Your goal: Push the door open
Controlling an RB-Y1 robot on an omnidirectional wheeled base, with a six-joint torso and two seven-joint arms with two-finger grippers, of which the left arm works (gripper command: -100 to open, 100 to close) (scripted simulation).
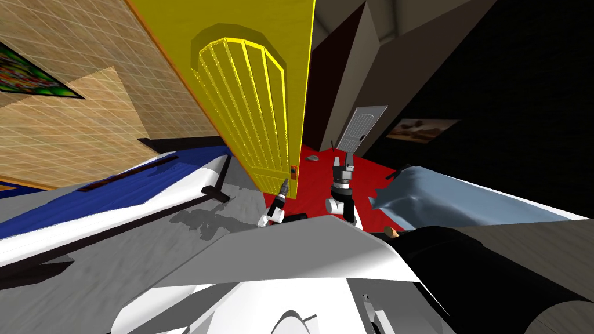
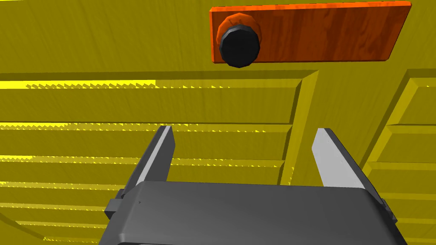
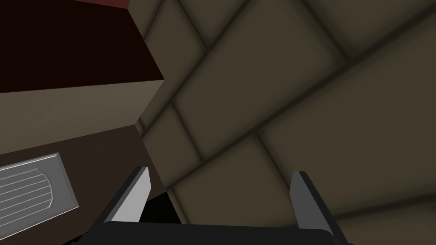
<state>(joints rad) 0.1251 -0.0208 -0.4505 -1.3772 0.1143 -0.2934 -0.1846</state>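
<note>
Jaws spread wide: the left jaws, two thin grey blade fingers [image 2: 164, 146] on a dark box, stand open and empty low in the centre of the left wrist frame, pointed square at the yellow door [image 2: 85, 47]. Whether the tips touch the panel cannot be told; they are right at its face. The right jaws, their fingers [image 3: 137, 191] also parted and holding nothing, hang on the right arm [image 1: 342, 188] just right of centre in the head frame, clear of the door.

The door fills the upper middle of the head frame, with the left arm [image 1: 278, 203] at its lower corner, close to the handle side. To the right of the door's free edge [image 1: 303, 116] a gap shows a red floor [image 1: 325, 174] and a small white door [image 1: 361, 130] farther off. So the door looks ajar, the push judged barely begun, and most of the swing is left to do.

The door is bright yellow with a faint grain. It carries a recessed, arch-topped panel of long raised slats [image 1: 246, 104], ridged like a shutter. In the upper middle of the left wrist frame sits a flat rectangular orange plate [image 2: 323, 32], wood-grained. At its end is a round, faceted black knob [image 2: 239, 46] on an orange collar, beyond the fingertips and untouched.
</note>
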